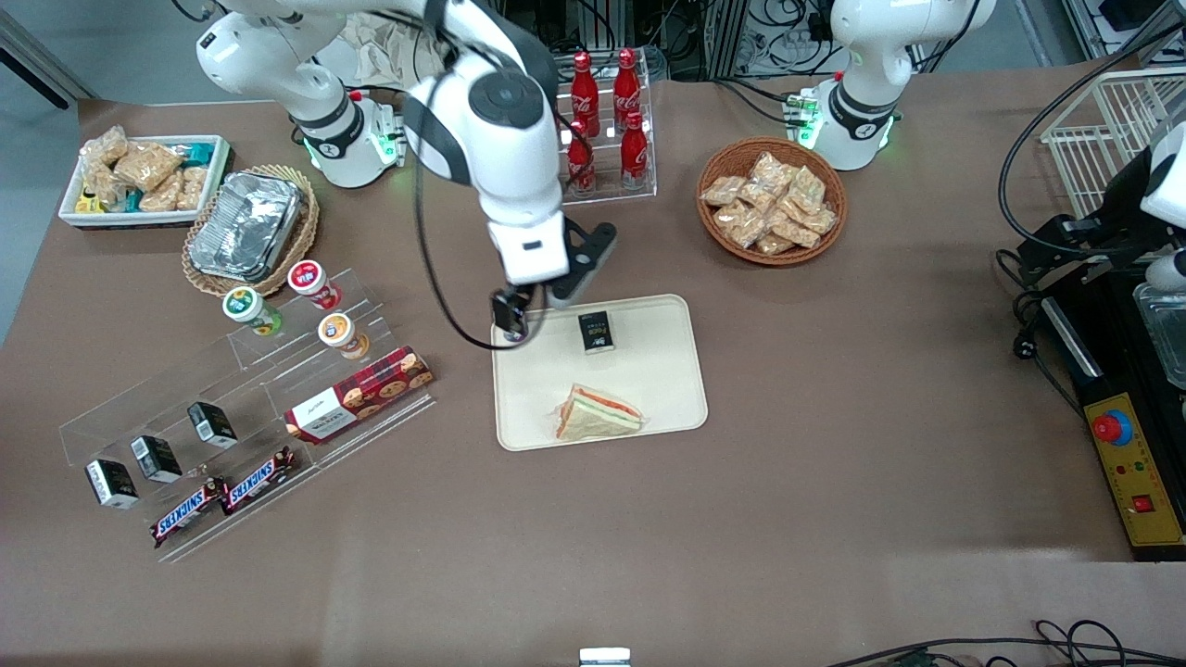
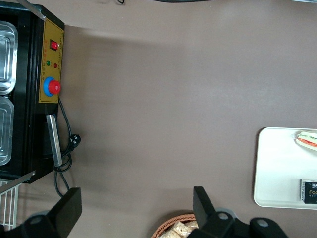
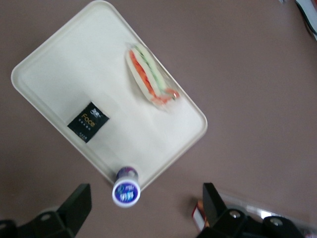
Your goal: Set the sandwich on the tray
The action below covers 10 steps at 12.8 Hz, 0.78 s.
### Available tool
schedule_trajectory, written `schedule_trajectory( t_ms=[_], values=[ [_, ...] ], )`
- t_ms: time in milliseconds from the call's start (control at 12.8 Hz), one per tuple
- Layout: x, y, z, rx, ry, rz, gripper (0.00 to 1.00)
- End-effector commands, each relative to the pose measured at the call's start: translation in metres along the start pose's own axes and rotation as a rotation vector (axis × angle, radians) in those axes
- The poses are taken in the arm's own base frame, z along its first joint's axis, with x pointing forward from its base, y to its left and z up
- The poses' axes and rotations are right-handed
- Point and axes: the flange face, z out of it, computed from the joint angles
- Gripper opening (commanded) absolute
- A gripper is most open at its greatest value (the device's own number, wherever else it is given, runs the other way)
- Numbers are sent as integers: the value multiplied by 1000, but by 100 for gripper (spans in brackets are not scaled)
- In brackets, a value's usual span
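Note:
The sandwich [image 1: 598,414], a wrapped wedge with orange-red and green layers, lies on the cream-beige tray [image 1: 649,371], near the tray's edge nearest the front camera. It also shows in the right wrist view [image 3: 151,77] on the tray [image 3: 59,74], and in the left wrist view [image 2: 308,139] on the tray [image 2: 277,168]. My right gripper [image 1: 533,310] hangs open and empty above the tray's corner farthest from the front camera, toward the working arm's end, well apart from the sandwich. In the right wrist view the gripper [image 3: 143,208] has its fingers spread wide.
A black packet [image 1: 597,332] lies on the tray. A small blue-lidded cup [image 3: 127,191] stands at the tray's corner under the gripper. A clear stepped shelf [image 1: 269,380] holds cups, a cookie box and small black boxes. A basket of snack packets [image 1: 771,201] and cola bottles [image 1: 607,120] stand farther back.

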Motion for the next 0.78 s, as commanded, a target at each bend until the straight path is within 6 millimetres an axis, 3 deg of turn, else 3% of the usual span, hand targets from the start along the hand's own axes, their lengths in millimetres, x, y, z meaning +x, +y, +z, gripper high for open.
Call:
schedule_trajectory(
  t_ms=[0,312,468,702],
  values=[
    [-42,43,-36,21,-51,181,100],
    [-87,80,-82,2,-96,408,100],
    [-106,116,-87,-2,-97,572,100],
    [-135,170,-85,5,-127,681,100]
  ],
)
